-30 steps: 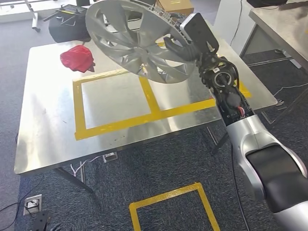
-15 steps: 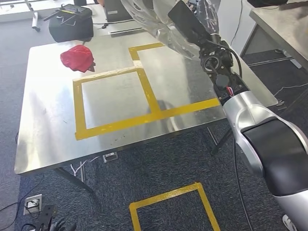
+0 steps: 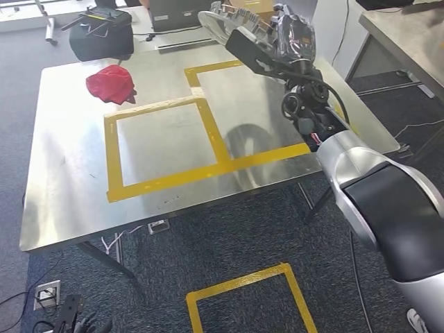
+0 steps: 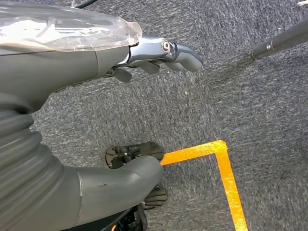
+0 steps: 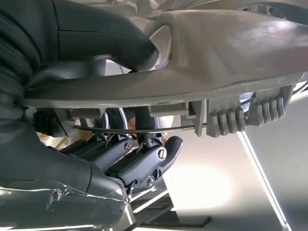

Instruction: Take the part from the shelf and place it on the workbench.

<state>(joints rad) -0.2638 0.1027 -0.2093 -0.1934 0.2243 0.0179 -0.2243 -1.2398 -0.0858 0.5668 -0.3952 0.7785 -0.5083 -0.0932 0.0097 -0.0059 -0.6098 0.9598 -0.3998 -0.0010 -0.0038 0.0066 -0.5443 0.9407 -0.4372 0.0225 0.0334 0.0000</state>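
Right robot hand (image 3: 285,41) grips the wheel cover (image 5: 218,53) — no legible writing.

Steel workbench (image 3: 62,201), yellow tape squares (image 3: 209,128); red cloth (image 3: 109,83) at far-left corner

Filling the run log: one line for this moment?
right hand: holds wheel cover above workbench | left hand: holds nothing, over carpet | part not yet placed

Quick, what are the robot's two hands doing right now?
Left hand: open, holding nothing, hanging over the carpet.
Right hand: gripping the silver wheel cover by its rim, above the workbench.
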